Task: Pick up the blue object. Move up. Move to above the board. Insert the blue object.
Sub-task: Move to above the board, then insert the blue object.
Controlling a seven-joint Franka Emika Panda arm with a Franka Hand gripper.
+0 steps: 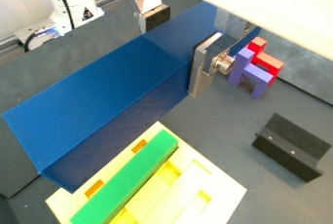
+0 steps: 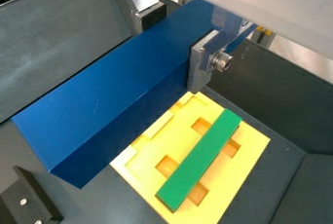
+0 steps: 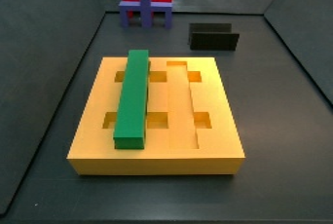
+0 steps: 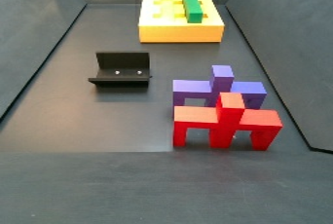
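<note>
In both wrist views my gripper [image 1: 180, 43] [image 2: 173, 41] is shut on the blue object [image 1: 117, 101] [image 2: 111, 106], a long dark-blue bar held across its width between the silver fingers. Below it, partly covered by the bar, lies the yellow-orange board [image 1: 219, 187] [image 2: 140, 156] with the green bar [image 1: 130, 184] [image 2: 202, 160] lying in one groove. Both side views show the board [image 3: 169, 152] [image 4: 176, 33] and the green bar [image 3: 132, 96] [image 4: 193, 4]. Neither side view shows the gripper or the blue object.
The purple-and-red block piece [image 1: 258, 67] [image 3: 147, 7] [image 4: 224, 111] stands on the dark floor away from the board. The black fixture [image 1: 293, 145] [image 2: 26, 199] [image 3: 213, 36] [image 4: 121, 69] stands off to one side. Dark walls surround the floor.
</note>
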